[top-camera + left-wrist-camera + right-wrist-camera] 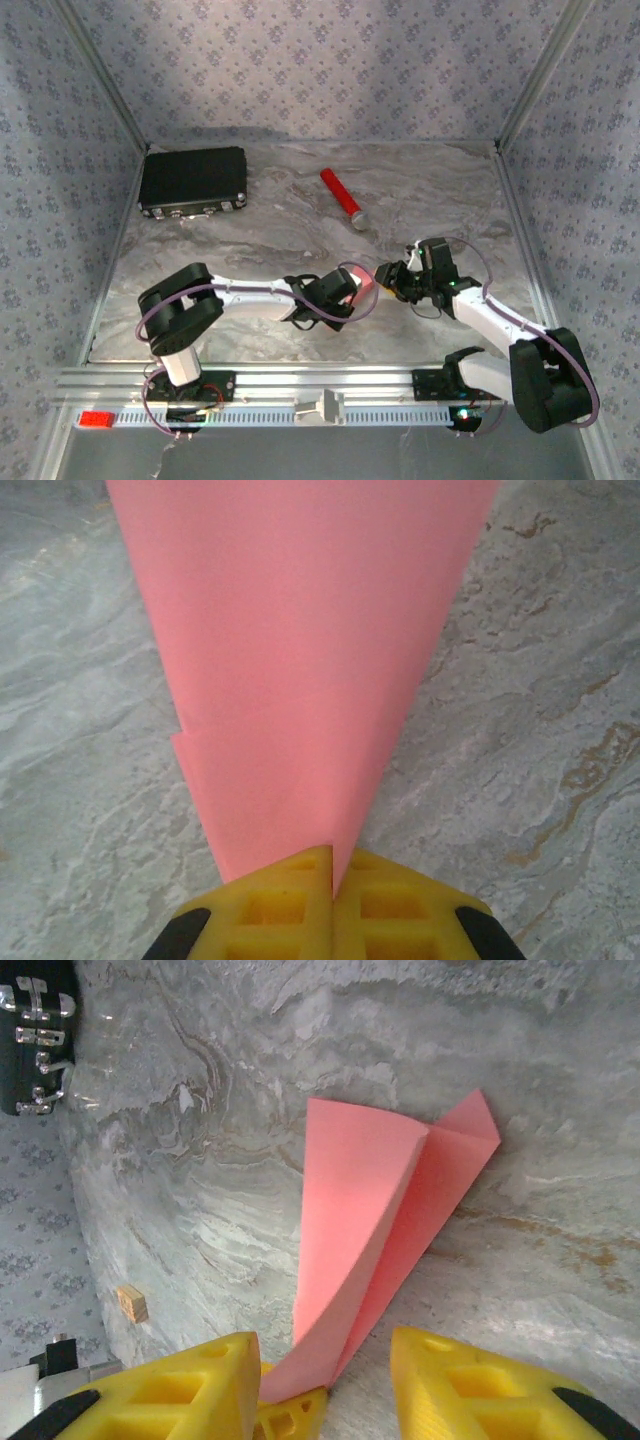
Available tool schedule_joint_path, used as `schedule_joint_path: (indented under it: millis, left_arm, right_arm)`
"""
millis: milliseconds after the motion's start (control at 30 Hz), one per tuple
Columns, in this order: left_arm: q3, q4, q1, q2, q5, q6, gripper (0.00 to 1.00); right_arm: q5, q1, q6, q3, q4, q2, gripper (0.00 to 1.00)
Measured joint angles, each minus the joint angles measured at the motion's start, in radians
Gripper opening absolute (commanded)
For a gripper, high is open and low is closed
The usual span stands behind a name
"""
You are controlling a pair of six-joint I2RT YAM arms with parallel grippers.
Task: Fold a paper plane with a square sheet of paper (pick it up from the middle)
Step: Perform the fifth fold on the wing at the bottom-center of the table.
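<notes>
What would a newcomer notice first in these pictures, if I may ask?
The folded pink-red paper stands out, pinched at its narrow end by the left gripper at mid-table, the right gripper part open beside it. Farther back lie a black case at left and a red cylinder.

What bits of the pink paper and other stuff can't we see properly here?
Left wrist view: paper runs past the top edge; its far end is cut off.
Top view: left arm covers most of the paper; folds too small to tell.
Right wrist view: black case cut by the left edge.
</notes>
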Motion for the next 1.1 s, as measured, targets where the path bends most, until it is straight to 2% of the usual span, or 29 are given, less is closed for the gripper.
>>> schedule_joint_path:
  millis: [200,433,700,767,867,1100]
  left_arm:
    - [0.024,0.000,0.010,0.021,0.040,0.000,0.04]
    - [0.036,0.010,0.036,0.037,0.116,-0.005,0.03]
    - [0.037,0.061,0.071,0.062,0.232,-0.038,0.01]
    - [0.037,0.079,0.078,0.070,0.260,-0.047,0.01]
    - [0.037,0.103,0.089,0.081,0.294,-0.061,0.01]
    - [0.037,0.131,0.096,0.094,0.332,-0.069,0.01]
  right_arm:
    - [-0.004,0.030,0.000,-0.013,0.033,0.023,0.38]
    - [-0.007,0.043,0.012,-0.057,0.081,0.031,0.28]
    - [0.003,0.045,0.019,-0.090,0.114,0.003,0.22]
    - [0.005,0.045,0.018,-0.091,0.115,-0.008,0.26]
    - [0.010,0.045,0.006,-0.091,0.110,-0.042,0.41]
    - [0.023,0.015,-0.013,-0.087,0.051,-0.150,0.44]
